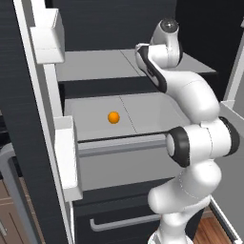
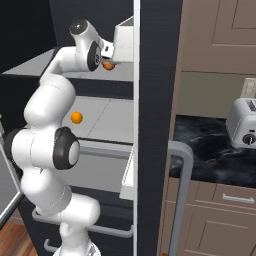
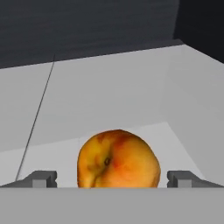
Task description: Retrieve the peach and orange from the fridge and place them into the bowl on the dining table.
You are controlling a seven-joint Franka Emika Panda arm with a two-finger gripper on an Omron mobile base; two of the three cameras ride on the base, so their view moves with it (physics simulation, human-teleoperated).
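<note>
Mottled fruit: the peach (image 3: 117, 159) is seen red and orange-yellow, resting on a grey-white shelf (image 3: 109, 87) inside the fridge (image 1: 95, 24); in the right base view it (image 2: 108, 65) is glimpsed on the upper shelf, close by the hand.
Pincer: the gripper (image 3: 112, 179) is released, jaws spread wide, one fingertip (image 3: 41, 178) to each side of the peach and nothing clasped.
Key relation: the peach is found directly ahead of the gripper and centred in the gap, with clear shelf shown between each fingertip and the fruit's flank; whether the tips already reach past its widest part cannot be told.
Peach pointing: its stem dimple and seam are turned toward the hand camera; being nearly round, no long axis worth naming is offered, so any closing line across it is judged equally good.
Orange: the orange (image 1: 113, 117) is left on the lower shelf, well apart from the hand and below it.
Step judged: the reach for the peach is nearly set; a short advance and a closing of the jaws are judged to be needed.
Risk: the round fruit could be nudged along the smooth shelf if one tip meets it first.
</note>
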